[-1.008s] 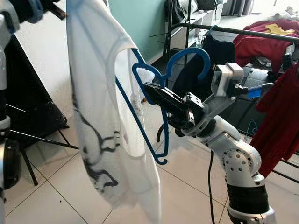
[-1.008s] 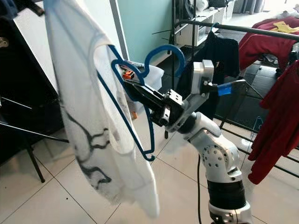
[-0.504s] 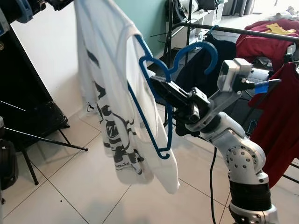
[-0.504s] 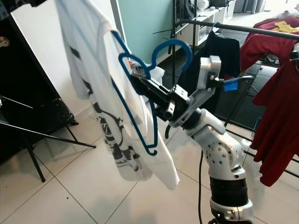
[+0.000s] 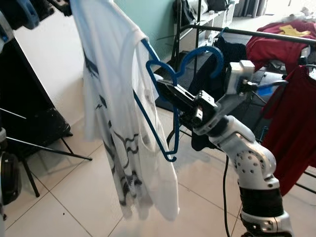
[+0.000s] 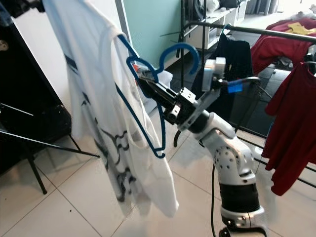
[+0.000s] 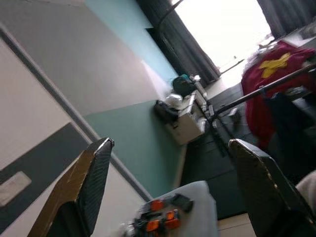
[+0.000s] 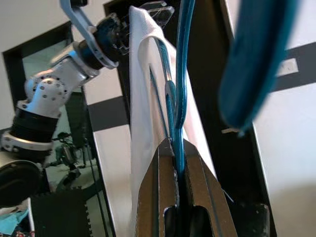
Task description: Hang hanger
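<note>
Aloft, blue hanger under white shirt

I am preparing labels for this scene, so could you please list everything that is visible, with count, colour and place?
hanger: one, blue, held up in front of the robot, its hook pointing up.
shirt: one, white with dark print, draped on the hanger.
drying rack: one, black, at the back right.
garments on the rack: several, red and dark.
tripod: one, black, low at the left.
right gripper: shut on the hanger's neck.
left gripper: open, raised at upper left.
</note>
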Robot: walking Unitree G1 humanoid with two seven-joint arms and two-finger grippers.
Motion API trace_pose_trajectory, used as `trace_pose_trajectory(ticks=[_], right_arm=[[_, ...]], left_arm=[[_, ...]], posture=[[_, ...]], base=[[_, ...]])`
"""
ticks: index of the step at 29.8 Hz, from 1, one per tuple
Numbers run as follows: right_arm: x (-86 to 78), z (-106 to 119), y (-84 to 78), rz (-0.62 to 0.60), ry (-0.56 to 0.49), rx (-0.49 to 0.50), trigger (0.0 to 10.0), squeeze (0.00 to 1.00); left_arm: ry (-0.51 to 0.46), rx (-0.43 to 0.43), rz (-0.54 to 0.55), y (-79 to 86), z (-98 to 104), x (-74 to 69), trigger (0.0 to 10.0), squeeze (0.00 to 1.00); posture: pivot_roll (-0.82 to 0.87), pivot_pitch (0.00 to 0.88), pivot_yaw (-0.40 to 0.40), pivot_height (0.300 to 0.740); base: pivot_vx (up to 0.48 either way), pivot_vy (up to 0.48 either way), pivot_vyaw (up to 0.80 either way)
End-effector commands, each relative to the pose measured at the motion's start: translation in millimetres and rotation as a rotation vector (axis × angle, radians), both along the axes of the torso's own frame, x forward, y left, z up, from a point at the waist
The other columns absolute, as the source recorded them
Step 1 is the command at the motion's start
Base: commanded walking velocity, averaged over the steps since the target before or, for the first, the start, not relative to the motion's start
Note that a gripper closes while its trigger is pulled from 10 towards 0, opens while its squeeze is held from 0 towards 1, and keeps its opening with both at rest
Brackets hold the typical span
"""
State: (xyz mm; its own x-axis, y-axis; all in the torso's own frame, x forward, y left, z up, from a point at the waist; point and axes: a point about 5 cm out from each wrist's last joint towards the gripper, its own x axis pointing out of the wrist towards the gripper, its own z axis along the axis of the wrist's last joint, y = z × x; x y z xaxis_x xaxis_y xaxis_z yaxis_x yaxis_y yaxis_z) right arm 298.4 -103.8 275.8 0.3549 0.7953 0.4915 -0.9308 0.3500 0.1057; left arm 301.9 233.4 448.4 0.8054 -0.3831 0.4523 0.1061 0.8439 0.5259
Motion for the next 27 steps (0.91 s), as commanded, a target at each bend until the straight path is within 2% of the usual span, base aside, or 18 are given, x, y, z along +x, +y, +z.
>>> trace_pose_trajectory(ticks=[1, 2, 5, 8, 9, 10, 11, 13, 16, 17, 18, 20, 21, 22, 23, 24, 25, 27], right_arm=[[1.9, 3.0, 1.0, -0.007, -0.007, -0.003, 10.0, 0.0], [1.9, 3.0, 1.0, -0.007, -0.007, -0.003, 10.0, 0.0], [3.1, 2.1, -0.4, -0.017, -0.005, -0.01, 10.0, 0.0], [5.5, 1.1, -1.2, -0.04, 0.002, -0.017, 10.0, 0.0], [9.0, 0.6, -2.6, -0.073, 0.011, -0.016, 10.0, 0.0], [9.0, 0.6, -2.6, -0.073, 0.011, -0.016, 10.0, 0.0], [14.4, 0.9, -5.0, -0.12, 0.027, -0.005, 10.0, 0.0], [22.7, 2.5, -5.9, -0.178, 0.047, 0.011, 10.0, 0.0], [24.9, 3.1, -5.1, -0.19, 0.051, 0.013, 10.0, 0.0], [26.4, 3.0, -2.6, -0.2, 0.053, 0.006, 10.0, 0.0], [26.4, 3.0, -2.6, -0.2, 0.053, 0.006, 10.0, 0.0], [28.5, 3.7, 1.9, -0.213, 0.058, 0.004, 10.0, 0.0], [28.5, 3.7, 1.9, -0.213, 0.058, 0.004, 10.0, 0.0], [29.5, 4.6, 3.9, -0.22, 0.06, 0.006, 10.0, 0.0], [29.5, 4.6, 3.9, -0.22, 0.06, 0.006, 10.0, 0.0], [30.2, 6.1, 5.3, -0.224, 0.061, 0.01, 10.0, 0.0], [30.2, 6.1, 5.3, -0.224, 0.061, 0.01, 10.0, 0.0], [30.5, 8.3, 7.4, -0.225, 0.059, 0.014, 10.0, 0.0]], left_arm=[[-0.023, 0.031, 0.09, 13.3, 0.5, -4.5, 10.0, 1.0], [-0.023, 0.031, 0.09, 13.3, 0.5, -4.5, 10.0, 1.0], [-0.036, 0.13, 0.192, 23.9, 2.8, -9.5, 10.0, 1.0], [-0.051, 0.122, 0.245, 31.6, 7.7, -11.8, 10.0, 1.0], [-0.066, 0.086, 0.272, 36.8, 12.0, -14.1, 10.0, 0.26], [-0.066, 0.086, 0.272, 36.8, 12.0, -14.1, 10.0, 0.26], [-0.066, 0.047, 0.238, 33.0, 11.6, -14.6, 10.0, 0.0], [-0.012, 0.006, 0.076, 3.5, -11.6, -6.5, 10.0, 0.0], [0.011, -0.001, 0.018, -8.5, -23.6, -3.5, 10.0, 0.0], [0.032, -0.016, -0.029, -21.7, -39.2, 0.2, 10.0, 0.0], [0.032, -0.016, -0.029, -21.7, -39.2, 0.2, 10.0, 0.0], [0.088, -0.062, -0.083, -50.8, -75.8, 8.6, 10.0, 0.0], [0.088, -0.062, -0.083, -50.8, -75.8, 8.6, 10.0, 0.0], [0.12, -0.099, -0.106, -67.4, -95.6, 11.5, 10.0, 0.0], [0.12, -0.099, -0.106, -67.4, -95.6, 11.5, 10.0, 0.0], [0.139, -0.104, -0.097, -81.2, -111.2, 13.7, 10.0, 0.0], [0.139, -0.104, -0.097, -81.2, -111.2, 13.7, 10.0, 0.0], [0.152, -0.111, -0.061, -94.5, -127.0, 15.7, 10.0, 0.0]], posture=[[-0.02, 0.024, 0.093, 0.74], [-0.02, 0.024, 0.093, 0.74], [-0.02, 0.024, 0.095, 0.74], [-0.02, 0.024, 0.097, 0.74], [-0.02, 0.025, 0.097, 0.74], [-0.02, 0.025, 0.097, 0.74], [-0.02, 0.027, 0.095, 0.74], [-0.01, 0.031, 0.091, 0.74], [-0.01, 0.031, 0.091, 0.74], [-0.02, 0.032, 0.09, 0.74], [-0.02, 0.032, 0.09, 0.74], [-0.02, 0.036, 0.088, 0.74], [-0.02, 0.036, 0.088, 0.74], [-0.02, 0.036, 0.088, 0.74], [-0.02, 0.036, 0.088, 0.74], [-0.02, 0.04, 0.087, 0.74], [-0.02, 0.04, 0.087, 0.74], [-0.02, 0.042, 0.086, 0.74]], base=[[0.0, 0.0, 0.0], [0.0, 0.0, 0.0], [0.0, 0.0, 0.0], [0.0, 0.0, 0.0], [0.0, 0.0, 0.0], [0.0, 0.0, 0.0], [0.0, 0.0, 0.0], [0.0, 0.0, 0.0], [0.0, 0.0, 0.0], [0.0, 0.0, 0.0], [0.0, 0.0, 0.0], [0.0, 0.0, 0.0], [0.0, 0.0, 0.0], [0.0, 0.0, 0.0], [0.0, 0.0, 0.0], [0.0, 0.0, 0.0], [0.0, 0.0, 0.0], [0.0, 0.0, 0.0]])
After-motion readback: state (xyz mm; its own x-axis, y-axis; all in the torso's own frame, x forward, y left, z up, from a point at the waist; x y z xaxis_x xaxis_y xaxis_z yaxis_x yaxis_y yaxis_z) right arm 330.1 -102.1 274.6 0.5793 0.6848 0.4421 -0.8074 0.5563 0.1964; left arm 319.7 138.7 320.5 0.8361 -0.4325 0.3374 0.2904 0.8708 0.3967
